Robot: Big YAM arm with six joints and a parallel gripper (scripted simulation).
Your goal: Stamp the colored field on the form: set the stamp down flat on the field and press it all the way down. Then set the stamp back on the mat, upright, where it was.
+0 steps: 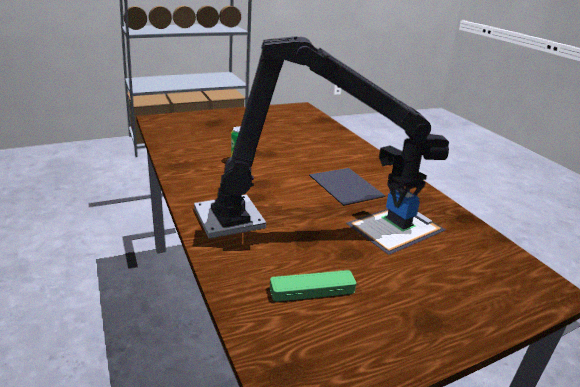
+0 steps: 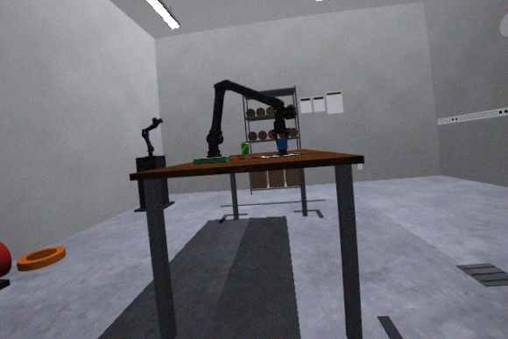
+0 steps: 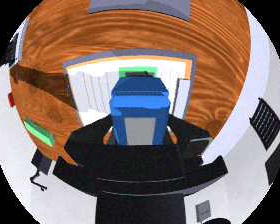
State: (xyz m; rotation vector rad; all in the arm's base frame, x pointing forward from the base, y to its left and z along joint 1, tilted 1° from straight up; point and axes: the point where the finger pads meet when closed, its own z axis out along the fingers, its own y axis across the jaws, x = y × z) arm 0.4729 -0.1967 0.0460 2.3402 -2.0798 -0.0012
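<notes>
My gripper (image 1: 404, 197) (image 2: 282, 137) is shut on the blue stamp (image 1: 402, 209) (image 2: 282, 145) (image 3: 140, 111) and holds it upright on the form (image 1: 397, 238) (image 3: 91, 90), a white sheet with an orange border. The stamp's dark base stands on the green field (image 1: 413, 225) (image 3: 139, 71), which shows only as a thin green edge around it. The dark grey mat (image 1: 346, 185) lies bare on the table behind the form. In the wrist view the stamp fills the middle, with the form beyond it.
A green box (image 1: 313, 285) (image 2: 212, 159) lies near the table's front left. A green can (image 1: 234, 138) (image 2: 245, 148) stands behind the arm's base (image 1: 230, 218). A shelf rack (image 1: 185, 26) stands behind the wooden table (image 1: 400, 311).
</notes>
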